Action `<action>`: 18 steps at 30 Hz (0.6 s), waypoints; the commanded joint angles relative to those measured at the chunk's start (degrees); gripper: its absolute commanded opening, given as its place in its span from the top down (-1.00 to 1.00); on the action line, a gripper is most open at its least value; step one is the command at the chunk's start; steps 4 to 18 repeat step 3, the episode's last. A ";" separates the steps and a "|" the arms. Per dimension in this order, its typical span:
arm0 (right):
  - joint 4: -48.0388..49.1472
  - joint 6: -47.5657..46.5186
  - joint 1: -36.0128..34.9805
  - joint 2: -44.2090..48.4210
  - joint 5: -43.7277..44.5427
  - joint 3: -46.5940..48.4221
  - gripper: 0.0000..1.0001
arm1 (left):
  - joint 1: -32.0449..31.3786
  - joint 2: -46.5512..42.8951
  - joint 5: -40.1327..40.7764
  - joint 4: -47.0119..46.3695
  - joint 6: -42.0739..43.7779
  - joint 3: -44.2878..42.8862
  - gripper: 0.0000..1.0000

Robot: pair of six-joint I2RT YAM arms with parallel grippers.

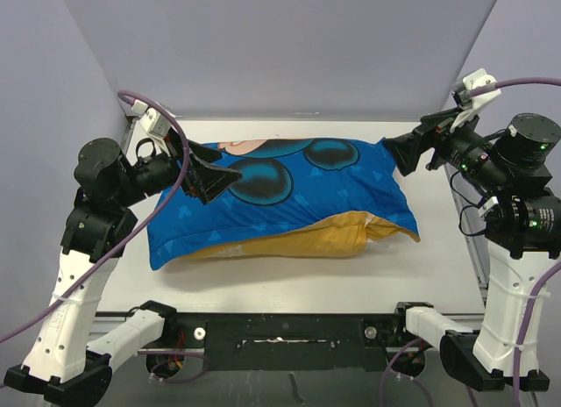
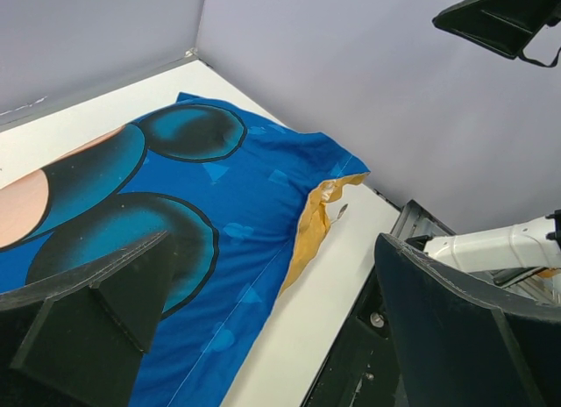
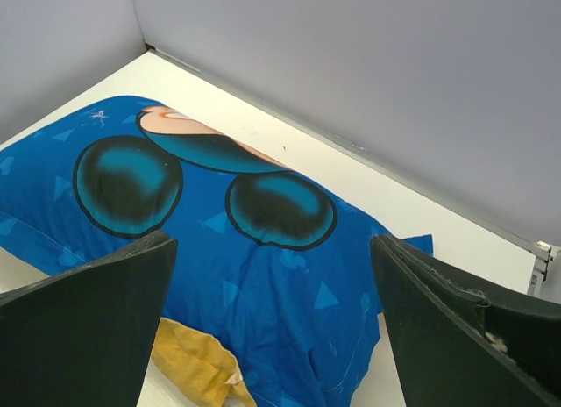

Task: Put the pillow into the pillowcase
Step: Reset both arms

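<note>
The blue pillowcase (image 1: 289, 196) with black Mickey ears lies plump across the white table (image 1: 438, 267), its mustard-yellow side (image 1: 307, 239) showing along the near edge. The pillow is hidden inside it; only a white sliver (image 1: 375, 223) peeks out at the yellow opening on the right. My left gripper (image 1: 213, 172) hovers open over the case's left end, nothing between its fingers. My right gripper (image 1: 396, 154) hangs open high above the far right corner. In the left wrist view the gripper (image 2: 272, 249) frames the blue fabric (image 2: 228, 214). In the right wrist view the gripper (image 3: 272, 245) frames the cloth (image 3: 289, 284).
Grey walls (image 1: 280, 56) close in the table at the back and both sides. A black rail (image 1: 280, 328) with the arm bases runs along the near edge. Purple cables (image 1: 162, 117) loop beside both arms.
</note>
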State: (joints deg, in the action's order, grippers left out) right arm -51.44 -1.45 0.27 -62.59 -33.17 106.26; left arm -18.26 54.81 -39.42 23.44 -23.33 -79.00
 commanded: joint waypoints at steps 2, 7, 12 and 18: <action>1.51 -1.07 -0.36 1.02 1.51 0.91 -0.96 | 0.36 -0.45 0.44 -2.53 0.89 -0.48 -0.96; 1.19 -1.77 -0.35 0.94 1.52 1.30 -0.96 | 0.41 -0.41 0.48 -2.49 0.99 -0.49 -0.96; 1.19 -1.77 -0.35 0.94 1.52 1.30 -0.96 | 0.41 -0.41 0.48 -2.49 0.99 -0.49 -0.96; 1.19 -1.77 -0.35 0.94 1.52 1.30 -0.96 | 0.41 -0.41 0.48 -2.49 0.99 -0.49 -0.96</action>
